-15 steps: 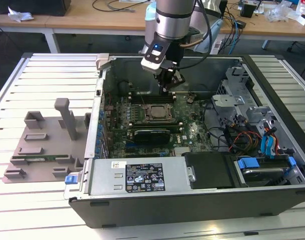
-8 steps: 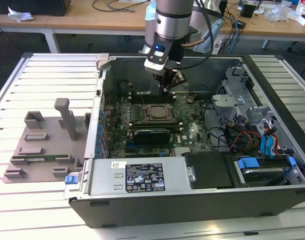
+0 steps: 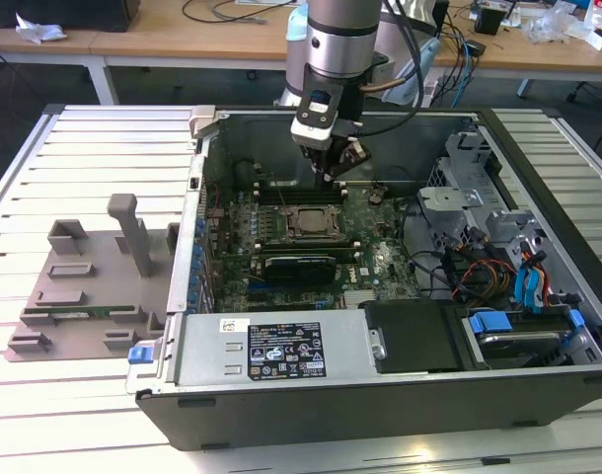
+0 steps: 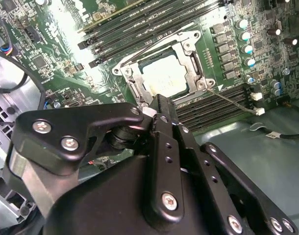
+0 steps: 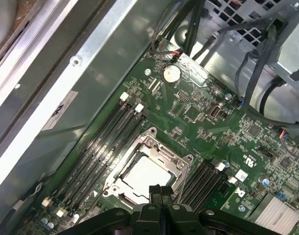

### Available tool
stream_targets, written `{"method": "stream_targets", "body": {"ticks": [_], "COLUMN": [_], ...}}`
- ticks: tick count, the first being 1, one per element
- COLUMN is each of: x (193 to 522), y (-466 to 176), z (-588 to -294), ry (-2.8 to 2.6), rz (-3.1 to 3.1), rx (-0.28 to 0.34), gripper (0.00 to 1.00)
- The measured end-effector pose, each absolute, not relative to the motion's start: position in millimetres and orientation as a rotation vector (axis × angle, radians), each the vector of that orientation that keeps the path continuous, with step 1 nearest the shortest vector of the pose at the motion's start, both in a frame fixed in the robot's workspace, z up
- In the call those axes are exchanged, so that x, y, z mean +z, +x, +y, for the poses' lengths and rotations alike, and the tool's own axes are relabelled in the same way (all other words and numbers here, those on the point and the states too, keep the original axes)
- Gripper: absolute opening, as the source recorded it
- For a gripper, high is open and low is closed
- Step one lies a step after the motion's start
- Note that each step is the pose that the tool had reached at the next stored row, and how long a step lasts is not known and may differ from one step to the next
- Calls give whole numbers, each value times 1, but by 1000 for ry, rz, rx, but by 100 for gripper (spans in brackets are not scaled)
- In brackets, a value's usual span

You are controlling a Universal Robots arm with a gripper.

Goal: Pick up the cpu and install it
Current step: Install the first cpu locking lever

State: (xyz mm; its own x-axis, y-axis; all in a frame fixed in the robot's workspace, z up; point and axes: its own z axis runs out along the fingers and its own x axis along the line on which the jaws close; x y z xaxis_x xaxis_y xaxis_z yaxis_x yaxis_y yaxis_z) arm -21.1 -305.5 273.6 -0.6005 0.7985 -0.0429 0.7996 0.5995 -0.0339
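Black gripper (image 4: pixel 157 105) housing and its linkage bolts crowd the front of the second wrist view, the fingers pinched together with nothing between them. Just beyond the tips the cpu (image 4: pixel 164 78) lies flat inside the metal-framed socket (image 4: pixel 188 41) on the green motherboard (image 4: pixel 56 54), its pale silvery top showing through the frame. Rows of black memory slots (image 4: pixel 139 22) run on either side of the socket.

From the first wrist view the gripper (image 5: pixel 160 188) looks the same, clenched and empty, tips hanging just over the near edge of the socket (image 5: pixel 154 142). The cpu (image 5: pixel 147 171) sits square in its seat, with no corner visibly riding up. A coin cell (image 5: pixel 171 73) shines farther along the board.

Seen in the exterior view, the arm (image 3: pixel 333 44) reaches down into the open computer case (image 3: pixel 380 395), and the gripper (image 3: pixel 329 178) hovers just above the socket (image 3: pixel 308 222). To my eye the chip is already placed; doing this well now means checking it lies level in the frame and not dragging the tips across it.

A white sticker (image 3: pixel 284 351) on the power supply carries print, and the board has white lettering, but none of it is readable to me.
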Motion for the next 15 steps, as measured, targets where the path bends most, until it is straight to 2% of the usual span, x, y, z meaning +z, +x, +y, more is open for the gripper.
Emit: {"method": "stream_targets", "body": {"ticks": [15], "x": [274], "y": [-21], "z": [-306], "ry": [1219], "rz": [2866], "rx": [-75], "gripper": [11]}}
